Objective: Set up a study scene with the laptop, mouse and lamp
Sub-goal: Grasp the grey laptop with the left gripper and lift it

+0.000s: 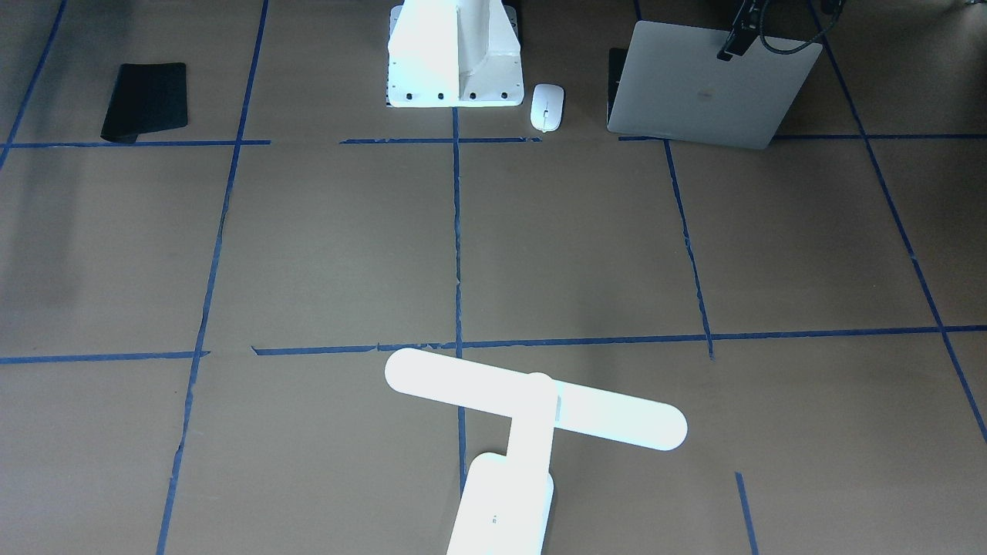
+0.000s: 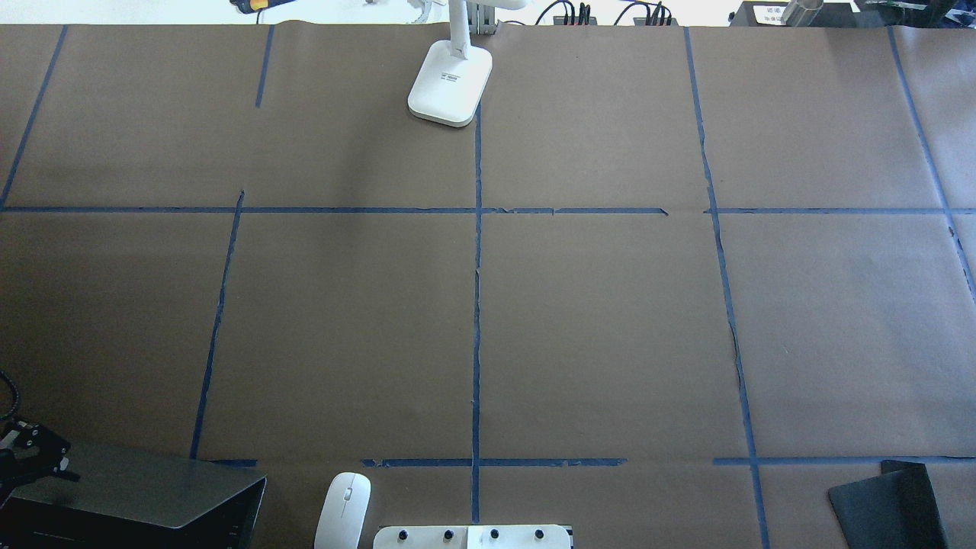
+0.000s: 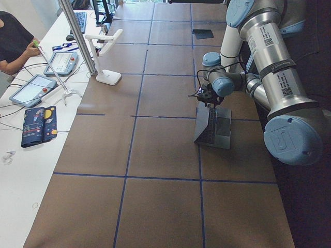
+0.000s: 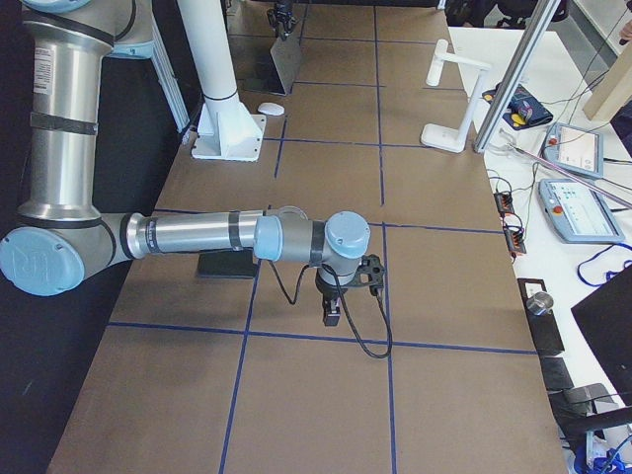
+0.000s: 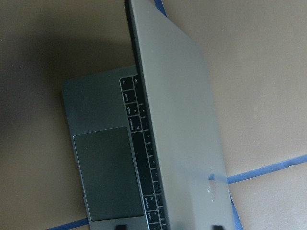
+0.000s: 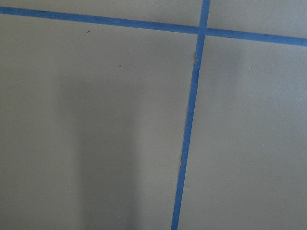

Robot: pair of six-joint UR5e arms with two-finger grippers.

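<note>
Going left to right across the overhead view, we first meet the one laptop point(image 2: 145, 488) at the near left corner of the table point(image 2: 610, 328). It is half open, long axis roughly along the near edge, lid back turned to the far side. The mark on the lid is too faint to read. The left gripper point(image 2: 46, 461) sits at the lid's top edge; its wrist view shows its fingertips point(image 5: 120, 226) apart, the lid's edge between them. Next lies the one mouse point(image 2: 343, 509), just beside the pedestal point(image 2: 473, 536), long axis pointing away from the robot. The one lamp point(image 2: 450, 84) stands at the far edge, its base label too small to read. In the front-facing view its bar head runs across the picture. One black mat point(image 2: 888, 503) lies near right. The right gripper point(image 4: 333, 314) hangs over bare table; we cannot tell how its fingers stand.
</note>
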